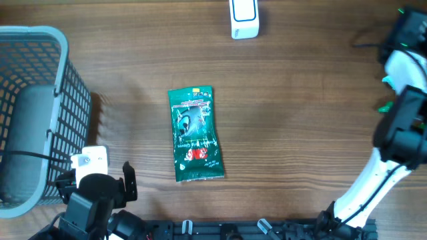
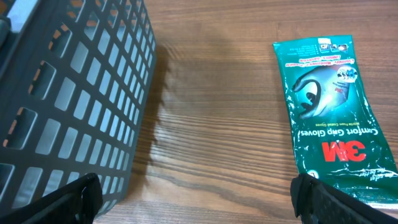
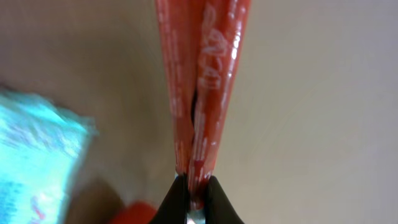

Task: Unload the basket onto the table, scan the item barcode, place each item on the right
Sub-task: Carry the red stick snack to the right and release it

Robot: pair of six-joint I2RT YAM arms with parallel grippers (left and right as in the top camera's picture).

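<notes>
Overhead: I see green glove packet (image 1: 195, 133) flat on mid bench (image 1: 300, 133), basket (image 1: 63, 100) left, scanner (image 1: 243, 19) at far edge | Left wrist: left claw (image 2: 196, 202) released wide, packet's 3M print readable here | Right wrist: only here, right claw (image 3: 196, 186) clenched on red wrapper (image 3: 202, 74)

A mock shop checkout set up on a robot test bench: a white barcode scanner (image 1: 244, 19) stands at 12 o'clock on the wood-grain table (image 1: 300, 120), a grey plastic shopping basket (image 1: 67, 100) at 9 o'clock, a packet of 3M gloves (image 1: 195, 133) at centre.
</notes>
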